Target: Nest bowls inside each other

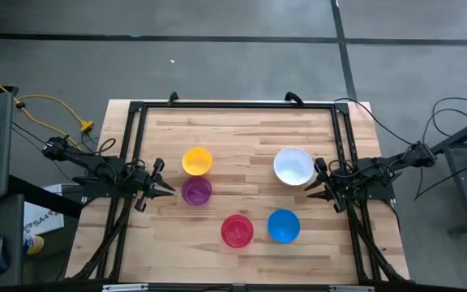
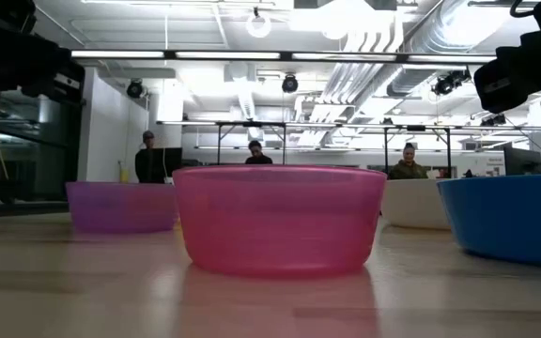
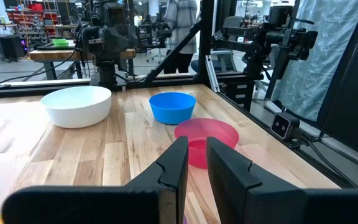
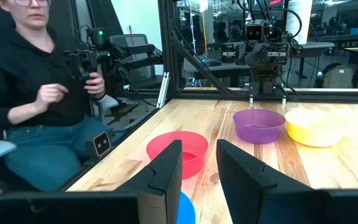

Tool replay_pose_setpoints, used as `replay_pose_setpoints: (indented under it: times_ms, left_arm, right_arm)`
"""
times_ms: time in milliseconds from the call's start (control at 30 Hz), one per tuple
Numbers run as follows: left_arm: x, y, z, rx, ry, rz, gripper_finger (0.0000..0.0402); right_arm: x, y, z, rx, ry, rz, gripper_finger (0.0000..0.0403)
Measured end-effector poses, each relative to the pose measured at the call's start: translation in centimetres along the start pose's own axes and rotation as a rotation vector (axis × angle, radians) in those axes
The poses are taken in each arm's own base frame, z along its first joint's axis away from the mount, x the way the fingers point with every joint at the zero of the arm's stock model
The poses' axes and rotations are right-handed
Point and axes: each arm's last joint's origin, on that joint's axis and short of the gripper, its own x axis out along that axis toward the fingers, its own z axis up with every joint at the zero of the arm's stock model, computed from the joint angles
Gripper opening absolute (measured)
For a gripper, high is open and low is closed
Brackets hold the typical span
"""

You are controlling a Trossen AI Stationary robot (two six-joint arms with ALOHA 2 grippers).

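left gripper [image 1: 167, 189]: hovered just beside the purple bowl [image 1: 196, 191], fingers slightly apart, empty.
right gripper [image 1: 310, 188]: hovered beside the white bowl [image 1: 293, 166], fingers apart, empty.
bowls: yellow bowl [image 1: 197, 161], pink-red bowl [image 1: 237, 230], blue bowl [image 1: 283, 226] stood separate on the table [image 1: 242, 138].

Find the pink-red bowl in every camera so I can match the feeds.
High view: pink-red bowl, near the table's front edge, left of the blue bowl.
Low view: centre foreground.
Left wrist view: past that gripper's fingers.
Right wrist view: ahead of the fingers.
Shared landmark: the blue bowl beside it.
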Motion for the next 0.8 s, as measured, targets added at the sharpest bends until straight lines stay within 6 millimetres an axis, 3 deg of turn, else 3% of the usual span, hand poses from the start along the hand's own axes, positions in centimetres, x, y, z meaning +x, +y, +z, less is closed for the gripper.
replay_pose_setpoints:
  times_ms: [400, 800]
  left_arm:
    - [-0.02, 0.03, 0.58, 0.047, -0.061, 0.016, 0.0058]
    - [-0.14, 0.38, 0.39, -0.023, 0.009, 0.131, 0.0058]
  right_arm:
    - [0.00, 0.00, 0.00, 0.000, 0.000, 0.000, 0.0094]
    - [0.00, 0.00, 0.00, 0.000, 0.000, 0.000, 0.0094]
